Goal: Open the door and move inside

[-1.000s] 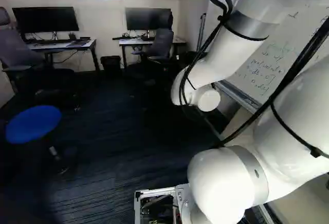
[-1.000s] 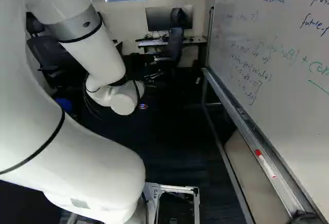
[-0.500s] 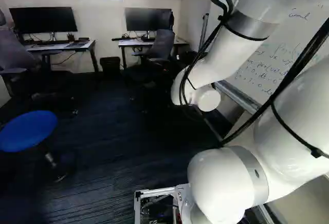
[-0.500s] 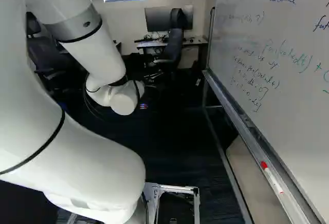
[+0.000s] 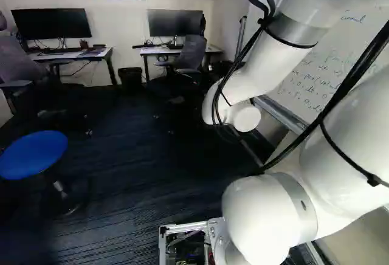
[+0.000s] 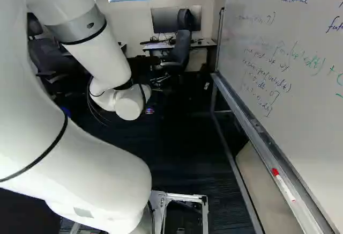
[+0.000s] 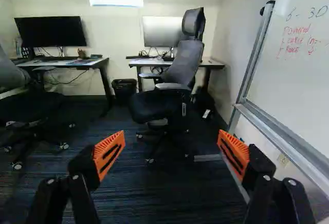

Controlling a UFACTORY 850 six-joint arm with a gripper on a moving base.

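No door shows in any of the views. In the wrist view the gripper (image 7: 171,141) stands open, its orange pads (image 7: 109,152) wide apart and nothing between them. Past the fingers are dark carpet and an office chair. The base views show my arm's wrist end (image 5: 246,118), (image 6: 128,108) held out over the floor; the gripper itself is hidden there.
A whiteboard (image 6: 278,57) with a metal tray rail (image 6: 252,129) runs along the right side, close to the base. A blue stool (image 5: 33,154) stands at the left. Office chairs (image 7: 187,62), desks (image 7: 208,63) and a bin (image 7: 124,90) line the far wall.
Over the last second the base has moved a little ahead: stool and whiteboard rail have come nearer. Most of that shift came in the first half second. The arm holds its pose against its lowest joint.
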